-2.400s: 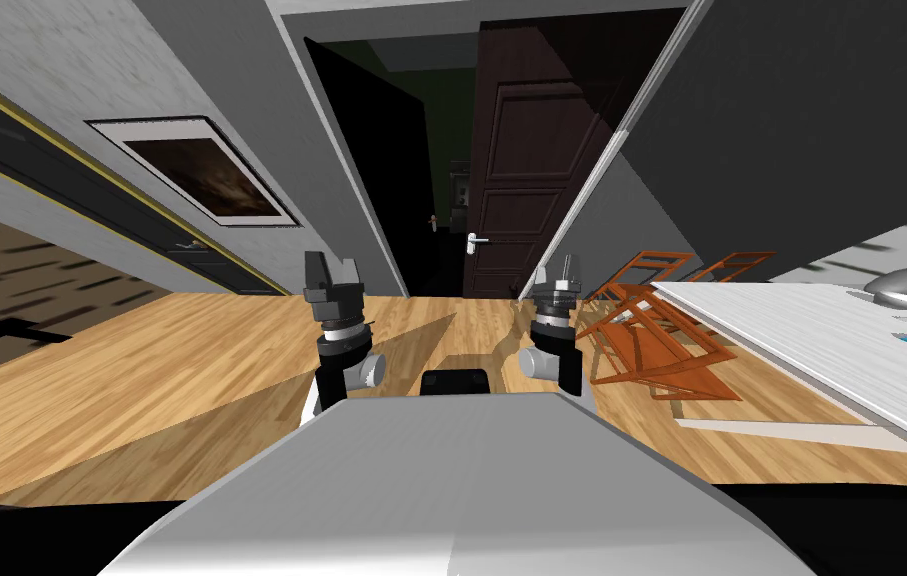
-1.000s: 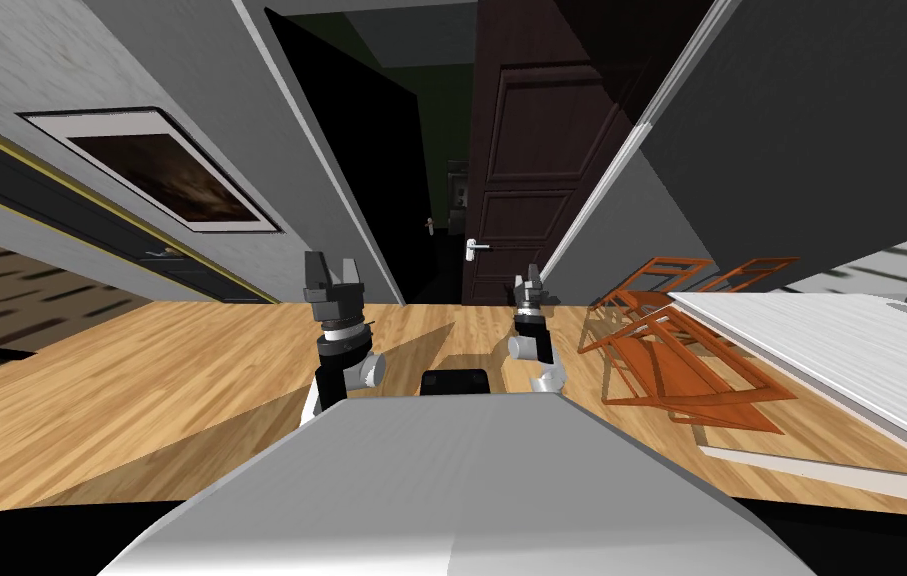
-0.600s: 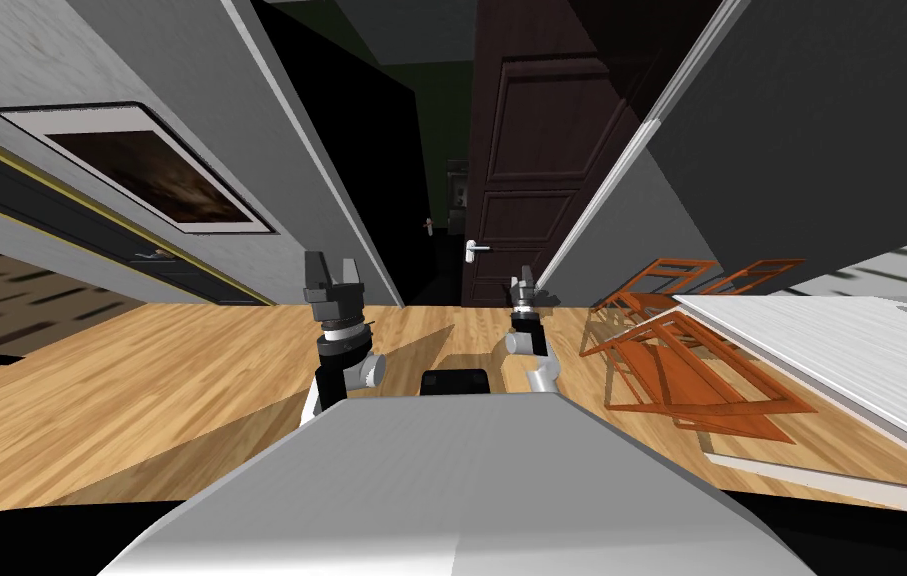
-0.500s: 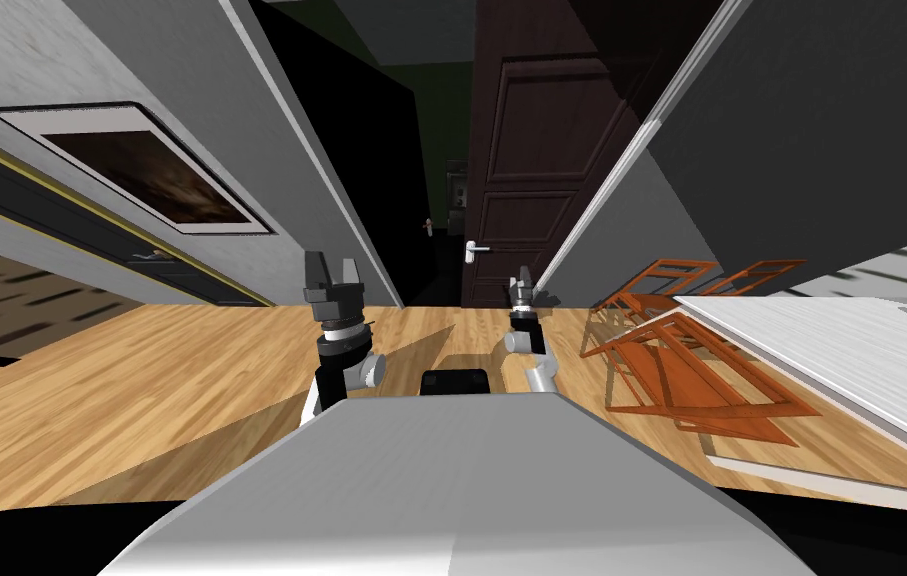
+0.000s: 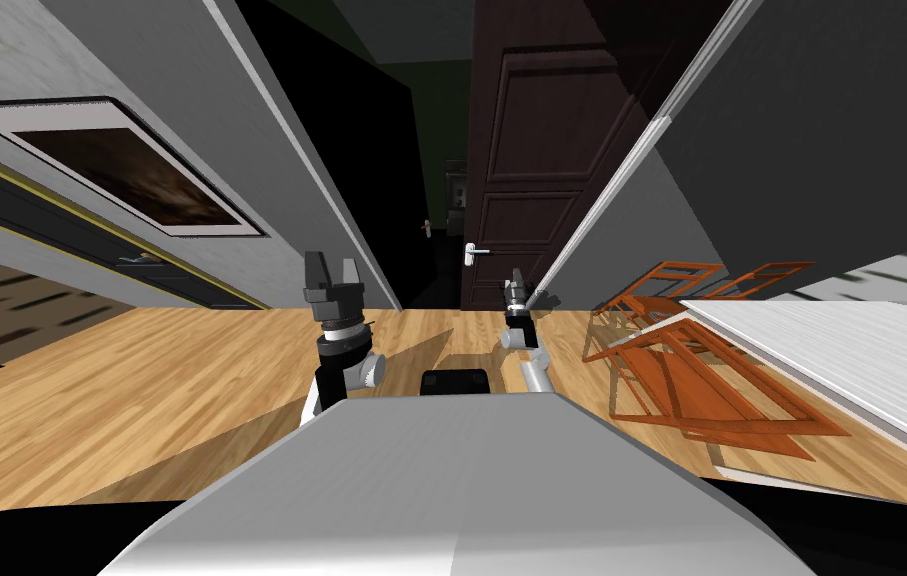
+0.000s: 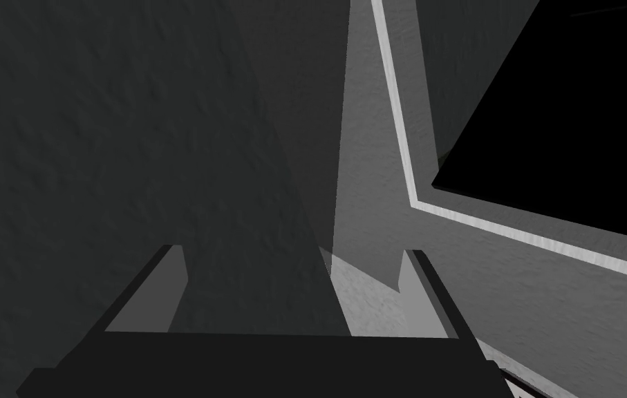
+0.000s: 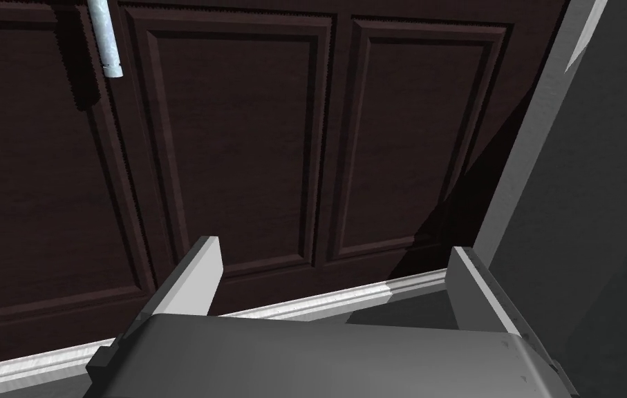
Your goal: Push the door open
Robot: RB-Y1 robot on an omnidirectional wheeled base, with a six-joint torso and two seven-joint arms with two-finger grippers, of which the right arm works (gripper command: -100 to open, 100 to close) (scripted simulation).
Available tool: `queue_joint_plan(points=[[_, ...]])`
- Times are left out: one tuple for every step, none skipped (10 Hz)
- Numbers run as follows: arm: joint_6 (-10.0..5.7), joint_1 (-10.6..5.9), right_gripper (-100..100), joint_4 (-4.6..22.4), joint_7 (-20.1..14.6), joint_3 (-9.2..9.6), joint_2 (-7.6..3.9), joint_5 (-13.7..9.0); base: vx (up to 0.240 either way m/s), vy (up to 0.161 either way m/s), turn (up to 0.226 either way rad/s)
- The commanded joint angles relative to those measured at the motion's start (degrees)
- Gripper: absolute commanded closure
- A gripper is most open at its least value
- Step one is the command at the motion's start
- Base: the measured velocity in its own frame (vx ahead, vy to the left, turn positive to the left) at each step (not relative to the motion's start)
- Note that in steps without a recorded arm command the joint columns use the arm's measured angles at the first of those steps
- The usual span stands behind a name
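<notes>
A dark brown panelled door [image 5: 531, 150] stands ahead, right of centre, with a pale lever handle [image 5: 474, 252] at its left edge. Left of it the doorway is a black area [image 5: 361, 170]. My right gripper [image 5: 515, 285] reaches forward, low in front of the door. In the right wrist view it [image 7: 336, 276] is open, with nothing between its fingers. It points at the door's lower panels [image 7: 236, 138], close to the white door frame [image 7: 346, 294], with the handle [image 7: 106, 38] off to one side. My left gripper [image 5: 331, 275] is held up by my chest, and its wrist view shows it [image 6: 287, 290] open.
Orange folding frames [image 5: 701, 370] lie on the wooden floor [image 5: 141, 380] to my right, beside a white table edge [image 5: 841, 350]. A framed dark picture [image 5: 111, 165] hangs on the grey wall to the left. A grey wall [image 5: 791, 130] flanks the door on the right.
I have moved closer to the doorway, so the door looms larger. My right arm has stretched forward toward the door's lower part. The left arm has held its pose.
</notes>
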Motion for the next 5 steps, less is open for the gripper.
queue_joint_plan(points=[[-0.06,-1.23,-100,2.2,0.0,-0.3,-0.31,-0.2,0.066,-0.003,0.002],[-0.01,-2.27,-100,4.0,0.3,-0.41,-0.26,-0.4,0.049,0.0,-0.008],[-0.01,-2.27,-100,4.0,0.3,-0.41,-0.26,-0.4,0.039,-0.002,-0.002],[0.04,-3.31,-100,5.7,0.6,-0.52,-0.21,-0.6,0.051,-0.004,-0.007],[0.04,-3.31,-100,5.8,0.6,-0.52,-0.21,-0.6,0.039,-0.005,0.0]])
